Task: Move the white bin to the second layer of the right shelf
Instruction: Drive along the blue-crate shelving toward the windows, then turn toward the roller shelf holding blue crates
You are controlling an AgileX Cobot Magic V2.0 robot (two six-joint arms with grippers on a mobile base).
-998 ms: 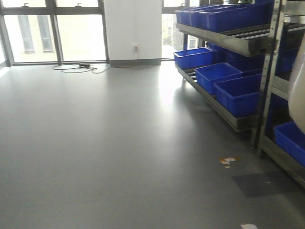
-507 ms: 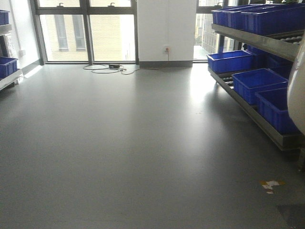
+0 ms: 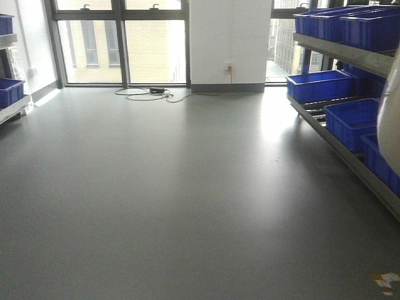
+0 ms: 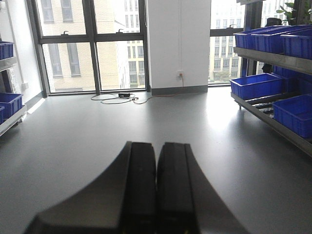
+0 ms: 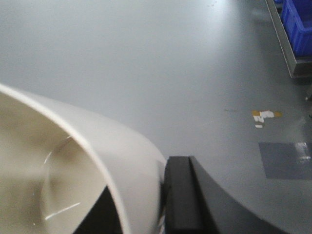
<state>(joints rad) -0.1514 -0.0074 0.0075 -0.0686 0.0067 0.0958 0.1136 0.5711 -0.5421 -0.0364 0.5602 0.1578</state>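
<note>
The white bin (image 5: 112, 141) fills the lower left of the right wrist view, its open mouth turned toward the camera. My right gripper (image 5: 146, 180) is shut on the bin's wall, one dark finger inside and one finger (image 5: 183, 195) outside. In the front view only a pale edge of the white bin (image 3: 391, 125) shows at the right border. The right shelf (image 3: 340, 140) runs along the right side; its second layer (image 3: 337, 53) carries blue crates. My left gripper (image 4: 157, 144) is shut and empty, held above the grey floor.
Blue crates (image 3: 315, 84) sit on the right shelf's bottom level. A second rack with blue crates (image 3: 9, 90) stands at the far left. A cable (image 3: 147, 94) lies by the windows. Tape scraps (image 5: 265, 115) and a grey patch (image 5: 285, 158) mark the floor.
The front view has swung left: the right shelf slid toward the right border and the left rack came into view. The bin stays at the right edge.
</note>
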